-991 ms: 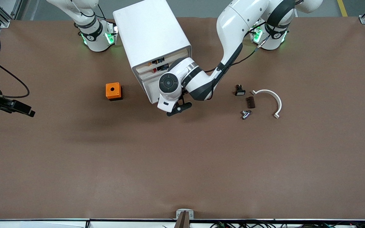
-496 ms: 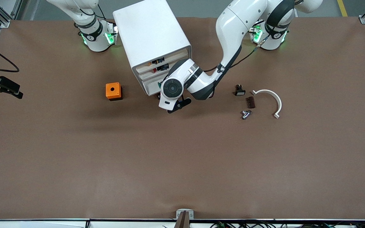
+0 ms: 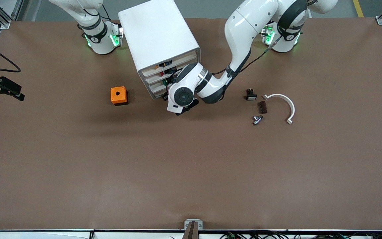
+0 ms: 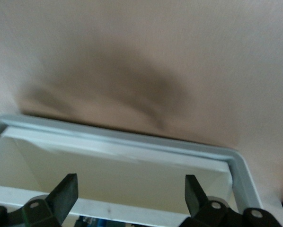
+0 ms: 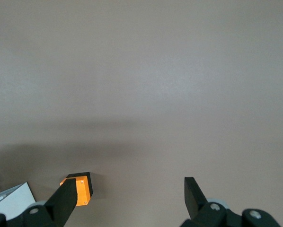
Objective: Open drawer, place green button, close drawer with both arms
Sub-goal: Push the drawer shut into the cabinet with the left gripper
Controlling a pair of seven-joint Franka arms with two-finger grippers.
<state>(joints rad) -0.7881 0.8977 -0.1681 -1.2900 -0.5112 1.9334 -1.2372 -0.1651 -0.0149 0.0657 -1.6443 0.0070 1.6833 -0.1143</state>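
My left arm's wrist [image 3: 186,91] is parked right at the front of the white cabinet [image 3: 159,43]. The orange cube [image 3: 118,95] sits beside the cabinet, toward the right arm's end.

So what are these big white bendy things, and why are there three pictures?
They are two robot arms bolted to a brown table. The big picture looks down from a high camera facing them. The other two come from small cameras on the arms' wrists, so you see each arm's own black fingers.

The left gripper is open at the front of the white cabinet, right by a white drawer. It holds nothing. The right gripper waits, open and empty, at the right arm's end of the table.

On the table lie an orange cube, a black switch, a dark block, a small metal part and a curved white piece.
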